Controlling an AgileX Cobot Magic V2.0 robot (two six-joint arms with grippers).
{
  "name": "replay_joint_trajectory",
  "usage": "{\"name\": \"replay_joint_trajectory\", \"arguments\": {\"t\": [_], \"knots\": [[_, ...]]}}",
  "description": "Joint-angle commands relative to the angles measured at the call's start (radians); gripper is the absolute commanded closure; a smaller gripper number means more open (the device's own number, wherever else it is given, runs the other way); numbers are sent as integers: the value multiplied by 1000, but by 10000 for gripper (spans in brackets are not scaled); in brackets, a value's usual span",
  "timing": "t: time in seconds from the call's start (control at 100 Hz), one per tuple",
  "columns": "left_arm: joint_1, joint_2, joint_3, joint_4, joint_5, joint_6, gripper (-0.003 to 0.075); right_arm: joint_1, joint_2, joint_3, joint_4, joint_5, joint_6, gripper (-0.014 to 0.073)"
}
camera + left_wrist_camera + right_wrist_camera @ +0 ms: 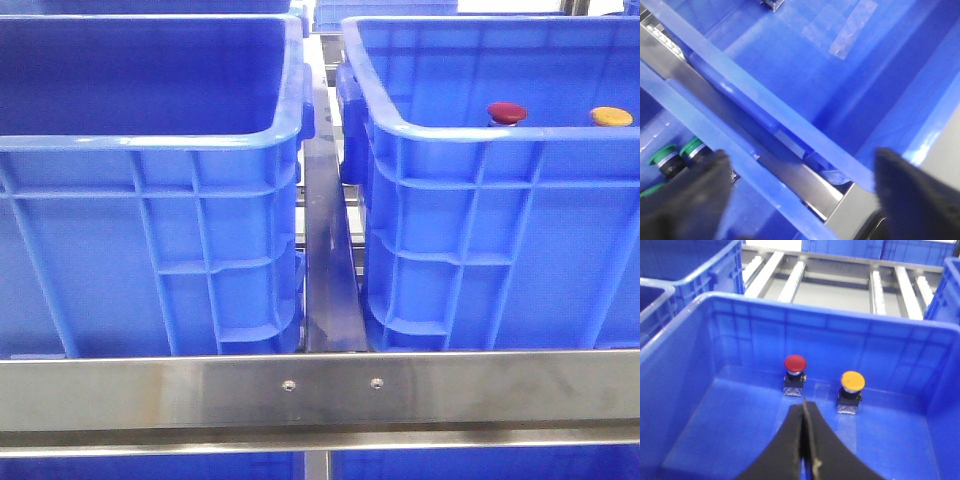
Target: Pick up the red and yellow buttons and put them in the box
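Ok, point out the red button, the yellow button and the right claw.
red button (pixel 795 363), right wrist view, on its domed cap.
yellow button (pixel 852 381), right wrist view, on its cap.
right claw (pixel 804 416), right wrist view, between its closed fingertips.

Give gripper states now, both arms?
Left gripper: open, holding nothing.
Right gripper: closed, fingers together, holding nothing.
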Motion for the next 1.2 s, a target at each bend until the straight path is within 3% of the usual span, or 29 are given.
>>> {"name": "replay_joint_trajectory", "arguments": {"t": [0.0, 0.22, 0.82, 1.01, 1.19], "knots": [[-9, -75, 2, -15, -88, -2, 384, -7, -15, -24, 11, -31, -12, 662], [-9, -213, 176, -5, -214, -2, 738, -7, -15, -24, 11, -22, -12, 662], [-9, -712, 738, 2, -518, -2, 740, -7, -15, -24, 12, 19, -12, 662], [-9, -866, 910, 8, -549, -2, 740, -7, -15, -24, 12, 24, -12, 662], [1, -979, 1016, 31, -486, -4, 740, -7, -15, -24, 12, 23, -12, 662]]}}
